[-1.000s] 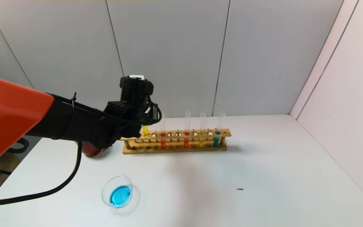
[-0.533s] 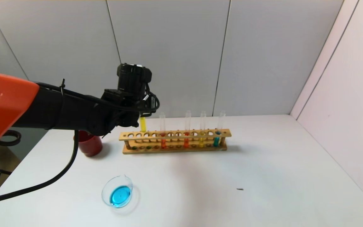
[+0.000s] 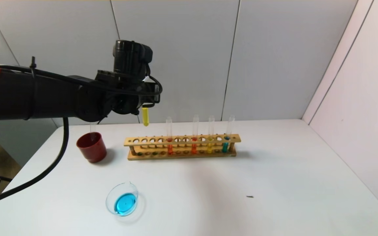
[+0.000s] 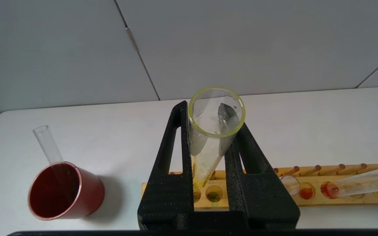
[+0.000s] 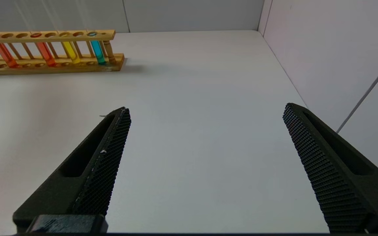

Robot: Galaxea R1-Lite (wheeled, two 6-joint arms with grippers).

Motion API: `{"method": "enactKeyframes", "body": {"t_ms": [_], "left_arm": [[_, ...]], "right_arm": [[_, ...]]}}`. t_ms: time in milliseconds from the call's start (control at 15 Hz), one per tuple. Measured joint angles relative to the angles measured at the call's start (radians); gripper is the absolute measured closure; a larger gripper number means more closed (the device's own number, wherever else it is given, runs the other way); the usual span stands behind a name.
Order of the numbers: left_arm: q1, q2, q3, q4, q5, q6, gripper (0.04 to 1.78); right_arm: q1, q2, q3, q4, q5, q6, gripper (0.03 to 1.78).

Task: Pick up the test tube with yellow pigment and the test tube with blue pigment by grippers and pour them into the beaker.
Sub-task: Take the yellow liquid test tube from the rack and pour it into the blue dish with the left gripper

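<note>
My left gripper (image 3: 147, 105) is shut on the test tube with yellow pigment (image 3: 145, 120) and holds it upright, clear above the left end of the wooden rack (image 3: 182, 154). In the left wrist view the tube (image 4: 212, 134) sits between the closed fingers (image 4: 172, 157). The low glass beaker (image 3: 122, 199) stands at the front left of the table and holds blue liquid. A teal-blue tube (image 3: 225, 145) stands at the rack's right end and also shows in the right wrist view (image 5: 97, 51). My right gripper (image 5: 207, 109) is open and empty over bare table.
A dark red cup (image 3: 91, 147) left of the rack holds a leaning empty clear tube (image 4: 46, 144). The rack also holds two orange-red tubes (image 3: 170, 146) and another yellow tube (image 3: 209, 145). A small dark speck (image 3: 249, 196) lies on the table. Walls stand behind and to the right.
My left gripper has risen with the yellow tube, lifting it out of the rack's left end until it hangs clear above it. Nothing else moved.
</note>
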Motion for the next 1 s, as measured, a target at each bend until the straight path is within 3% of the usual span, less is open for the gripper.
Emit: {"method": "enactKeyframes", "body": {"t_ms": [333,1000], "left_arm": [[0.002,-0.14,0.103,0.137,0.0,0.001,1.5],[0.043,-0.478,0.557,0.144,-0.023,0.011,1.5]], "right_arm": [[0.0,0.0,0.0,0.0,0.0,0.0,0.11],[0.0,0.0,0.0,0.0,0.0,0.0,0.11]]}}
